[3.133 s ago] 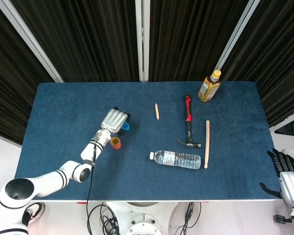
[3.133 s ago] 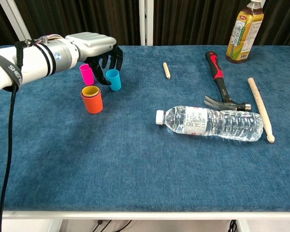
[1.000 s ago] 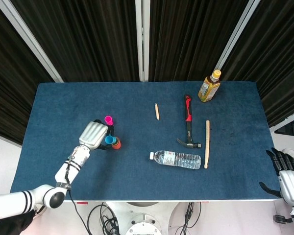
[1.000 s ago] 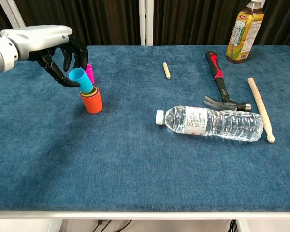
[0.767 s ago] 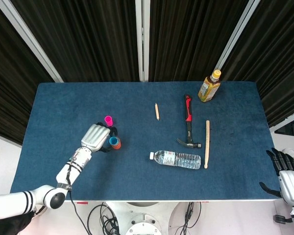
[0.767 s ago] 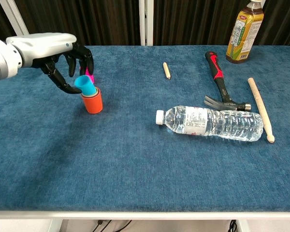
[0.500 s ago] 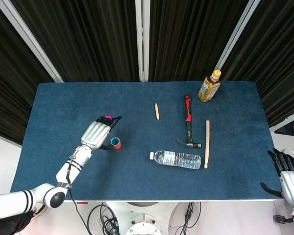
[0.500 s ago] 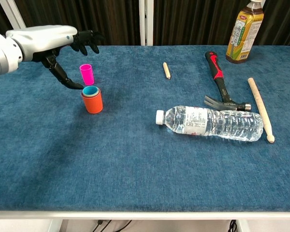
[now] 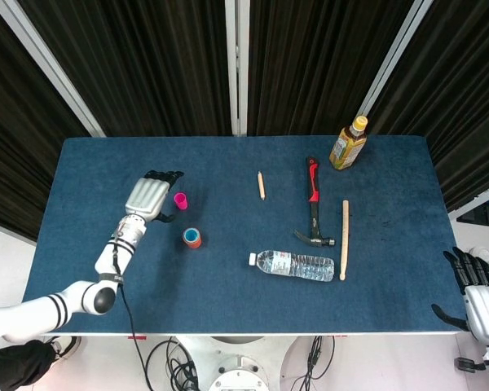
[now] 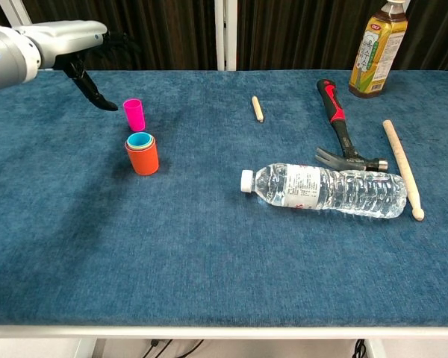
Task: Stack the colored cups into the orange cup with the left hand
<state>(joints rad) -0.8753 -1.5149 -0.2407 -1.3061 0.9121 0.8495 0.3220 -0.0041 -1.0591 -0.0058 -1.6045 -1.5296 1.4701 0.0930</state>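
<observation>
The left hand [image 10: 78, 45] hovers with fingers spread, holding nothing. Just to its right, apart from its thumb, stands the small pink plastic cup [image 10: 134, 114]. Nearer the robot than the hand sits the orange plastic cup [image 10: 142, 157] with the blue plastic cup [image 10: 140, 139] nested inside. The right hand [image 9: 477, 293] hangs far right, off the blue cloth table [image 9: 228, 285], fingers apart and empty.

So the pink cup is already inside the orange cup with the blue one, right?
Not quite. The blue cup does sit inside the orange cup, but the pink cup stands on its own on the table just behind them, as the chest view shows. The left hand is beside it, holding nothing.
</observation>
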